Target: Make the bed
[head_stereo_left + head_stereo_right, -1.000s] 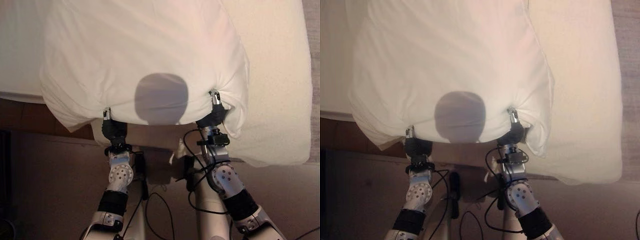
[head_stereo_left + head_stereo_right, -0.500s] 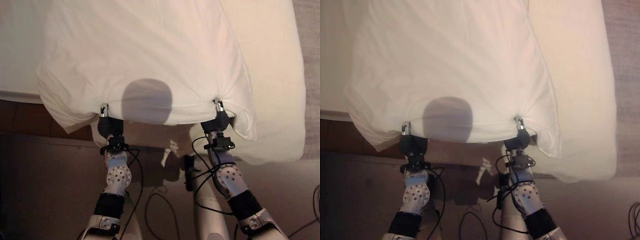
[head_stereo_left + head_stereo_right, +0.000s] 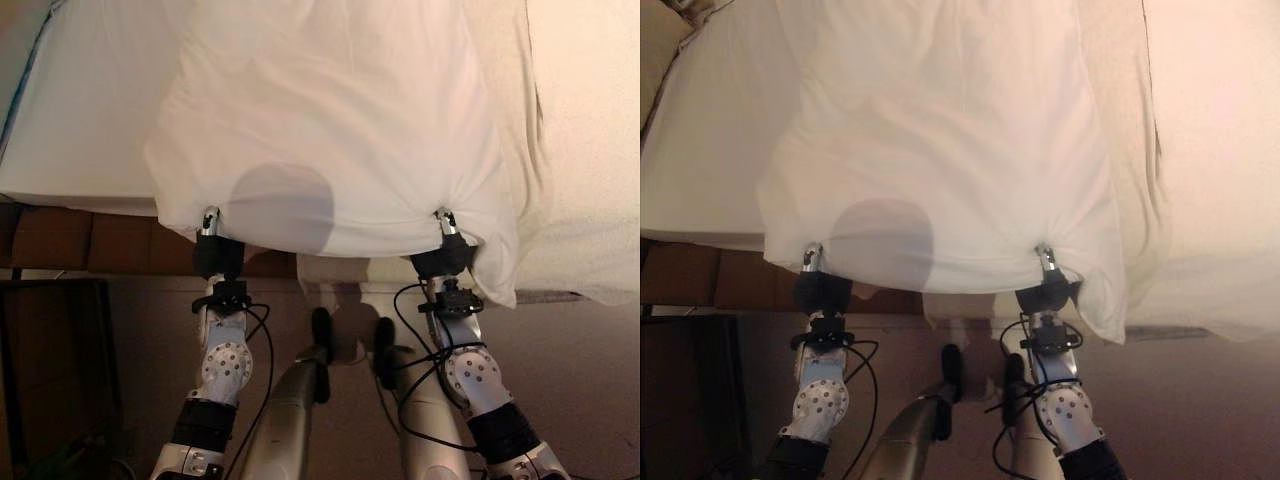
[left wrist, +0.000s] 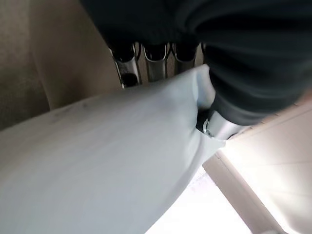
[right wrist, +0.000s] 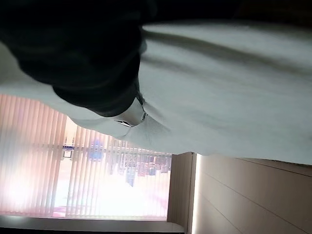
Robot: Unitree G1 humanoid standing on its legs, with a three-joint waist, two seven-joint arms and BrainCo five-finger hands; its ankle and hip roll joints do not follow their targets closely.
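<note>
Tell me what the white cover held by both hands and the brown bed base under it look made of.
White cover: soft matte woven fabric, probably cotton; it puckers where the left hand and right hand pinch it. Brown bed base: panelled, possibly wood or leatherette; unclear.

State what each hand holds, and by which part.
Both the left hand and the right hand pinch the near edge of the white sheet, each towards its own corner.

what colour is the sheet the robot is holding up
Plain white, no pattern; the sheet shows best in the left eye view.
</note>
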